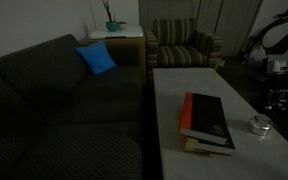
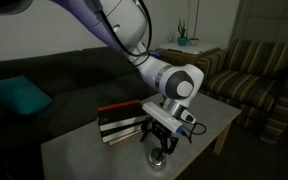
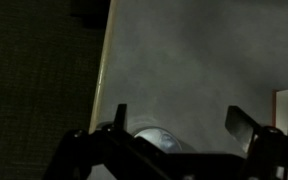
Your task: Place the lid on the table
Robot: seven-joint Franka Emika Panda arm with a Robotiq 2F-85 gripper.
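Note:
The lid (image 1: 260, 125) is a small round shiny piece that lies on the pale table top (image 1: 184, 85) near its edge, beside the red-and-black book stack (image 1: 206, 122). In an exterior view the lid (image 2: 156, 158) lies just below my gripper (image 2: 161, 142), which points down over the table (image 2: 84, 150). In the wrist view the two fingers of my gripper (image 3: 182, 122) stand wide apart with nothing between them. The lid (image 3: 156, 138) shows low in that view near one finger, partly hidden by the gripper body. My gripper (image 1: 280, 100) is dim in the dark room.
A dark sofa (image 1: 54, 100) with a blue cushion (image 1: 96, 58) runs along the table's long side. A striped armchair (image 1: 184, 45) and a small side table with a plant (image 1: 112, 30) stand beyond it. The book stack (image 2: 119, 122) lies close beside the gripper.

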